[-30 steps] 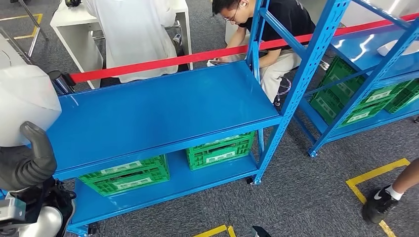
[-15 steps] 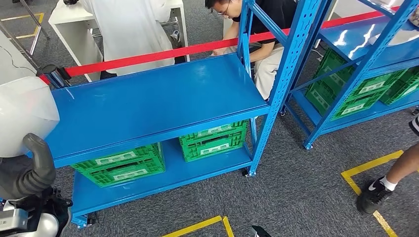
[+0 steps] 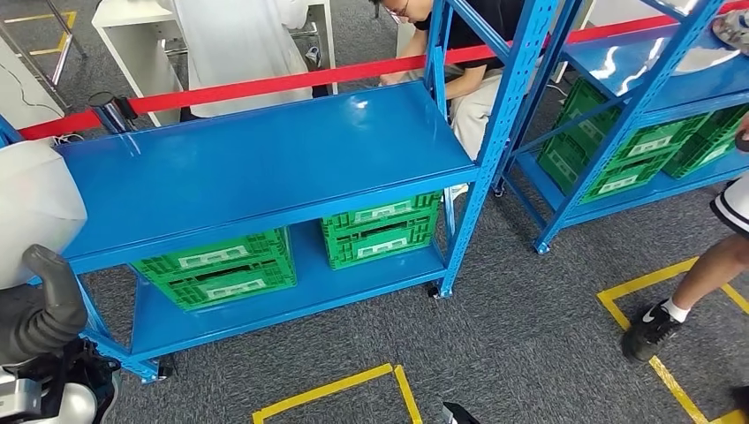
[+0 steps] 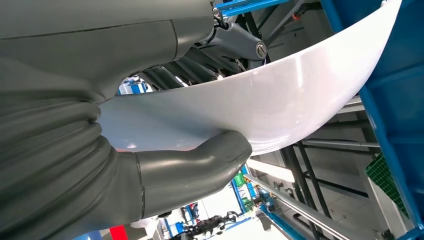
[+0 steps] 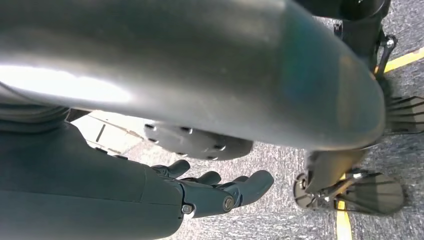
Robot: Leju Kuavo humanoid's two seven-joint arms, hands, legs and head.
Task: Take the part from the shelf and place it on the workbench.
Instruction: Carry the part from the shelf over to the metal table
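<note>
Holding the big smooth white curved plastic part (image 3: 31,216) at the left edge, the left hand (image 4: 165,175) grips it tight. The right hand (image 5: 220,192) hangs loose, holding nothing. The whole view has swung, so the robot is turning. The blue metal shelf (image 3: 256,168) sits on grey carpet (image 3: 530,327).

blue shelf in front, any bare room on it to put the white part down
The top deck of the blue shelf is bare from the red barrier tape to its front edge. The lower deck is crowded by two stacks of green crates, with a bare strip in front.
</note>
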